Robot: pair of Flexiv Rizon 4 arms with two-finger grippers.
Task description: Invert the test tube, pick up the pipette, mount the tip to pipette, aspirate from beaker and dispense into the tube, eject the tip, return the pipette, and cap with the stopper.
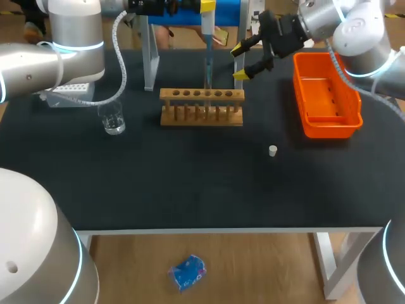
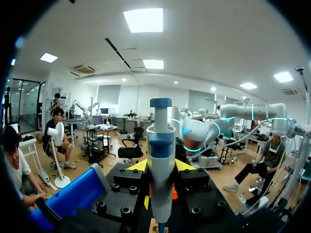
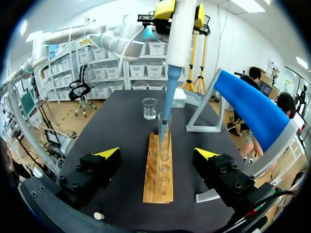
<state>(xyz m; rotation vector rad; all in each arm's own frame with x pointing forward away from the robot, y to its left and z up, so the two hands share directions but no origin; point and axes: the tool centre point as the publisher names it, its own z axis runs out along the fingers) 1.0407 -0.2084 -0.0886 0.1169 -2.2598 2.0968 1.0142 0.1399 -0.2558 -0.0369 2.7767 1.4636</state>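
My left gripper (image 2: 160, 167) is shut on the white and blue pipette (image 2: 161, 160) and holds it upright above the wooden rack (image 1: 201, 106). The pipette's blue tip (image 3: 166, 111) reaches down into the mouth of the clear test tube (image 3: 164, 138), which stands in the rack. Just behind the rack's right end, above the table, my right gripper (image 1: 239, 61) stands open and empty. In the right wrist view the rack (image 3: 159, 170) lies ahead between its fingers. The beaker (image 1: 113, 119) stands left of the rack. The small white stopper (image 1: 273, 151) lies on the table, in front of the rack's right end.
An orange bin (image 1: 326, 95) sits at the right side of the table. A white tip box (image 1: 69, 95) is at the back left, behind the beaker. The blue pipette stand (image 1: 190, 12) on metal legs rises behind the rack. The black tabletop (image 1: 190, 183) stretches to the front edge.
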